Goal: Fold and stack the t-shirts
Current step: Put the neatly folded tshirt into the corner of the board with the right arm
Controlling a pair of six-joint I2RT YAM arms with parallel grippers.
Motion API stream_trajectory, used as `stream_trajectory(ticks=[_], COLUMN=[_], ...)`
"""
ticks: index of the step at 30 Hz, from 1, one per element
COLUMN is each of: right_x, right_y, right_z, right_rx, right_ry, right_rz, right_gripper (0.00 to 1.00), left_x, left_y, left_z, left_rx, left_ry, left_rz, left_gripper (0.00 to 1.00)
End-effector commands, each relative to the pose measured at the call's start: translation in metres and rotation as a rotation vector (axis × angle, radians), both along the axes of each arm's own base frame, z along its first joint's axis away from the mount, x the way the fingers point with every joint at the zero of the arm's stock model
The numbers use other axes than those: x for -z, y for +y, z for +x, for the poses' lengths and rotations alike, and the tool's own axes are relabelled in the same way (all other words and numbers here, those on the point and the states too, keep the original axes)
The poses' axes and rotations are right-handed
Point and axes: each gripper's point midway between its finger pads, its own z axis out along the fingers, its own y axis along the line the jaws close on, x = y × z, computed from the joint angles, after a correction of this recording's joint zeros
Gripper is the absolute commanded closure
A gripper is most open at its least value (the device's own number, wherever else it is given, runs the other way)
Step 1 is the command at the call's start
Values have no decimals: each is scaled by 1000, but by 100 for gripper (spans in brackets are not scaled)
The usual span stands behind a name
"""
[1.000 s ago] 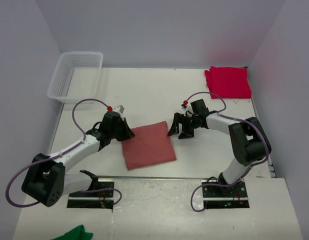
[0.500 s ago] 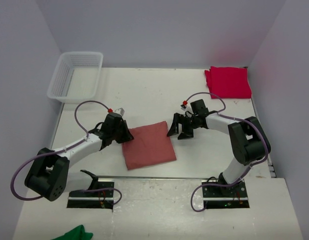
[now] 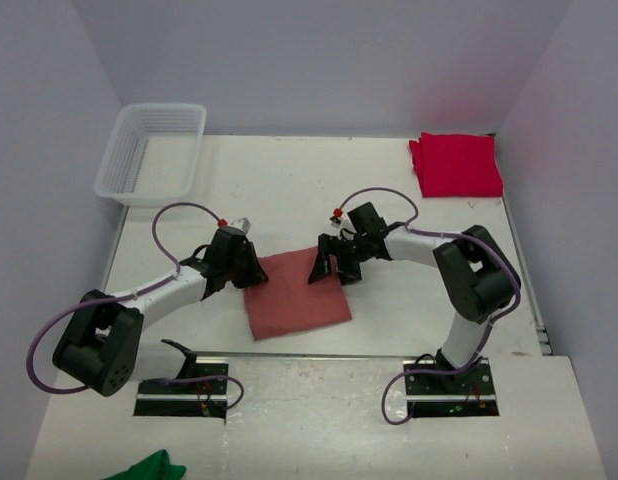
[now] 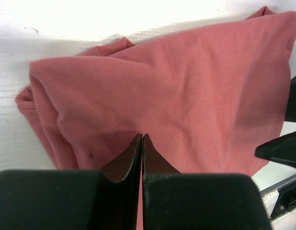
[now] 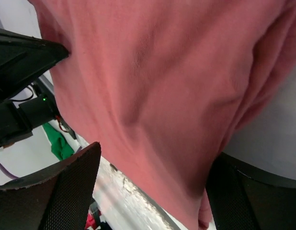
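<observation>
Your left claw (image 4: 142, 140), pinched together, likely pins the folded salmon-red cotton t-shirt (image 3: 294, 295) at 10 o'clock; right claw (image 3: 327, 268) spread at 2 o'clock.

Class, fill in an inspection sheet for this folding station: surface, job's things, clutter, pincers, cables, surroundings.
Surface: white table.
Job's things: salmon t-shirt folded, centre; crimson t-shirt folded, far right corner.
Clutter: white basket far left; green cloth at near edge.
Pincers: left pincer shut at salmon shirt's left edge; right pincer open over its right corner.
Cables: purple cables loop above both arms.
Surroundings: plain grey walls.
</observation>
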Motion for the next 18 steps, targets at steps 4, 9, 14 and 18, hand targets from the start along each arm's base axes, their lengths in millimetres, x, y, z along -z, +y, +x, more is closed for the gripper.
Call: stream_trajectory(ticks=[4, 9, 14, 18], right_x=[55, 77, 97, 103], right_y=[-6, -9, -9, -3], right_z=[-6, -16, -25, -27], right_rx=[68, 109, 97, 77], right_ry=[62, 102, 147, 143], right_rz=[-149, -187, -213, -239], right_gripper=[24, 52, 74, 91], left_x=[-6, -11, -11, -11], left_y=[-3, -5, -5, -6], left_z=[-1, -2, -2, -4], left_rx=[20, 29, 30, 33], left_ry=[-36, -43, -44, -45], left_rz=[-18, -31, -36, -43], left_gripper=[100, 100, 100, 100])
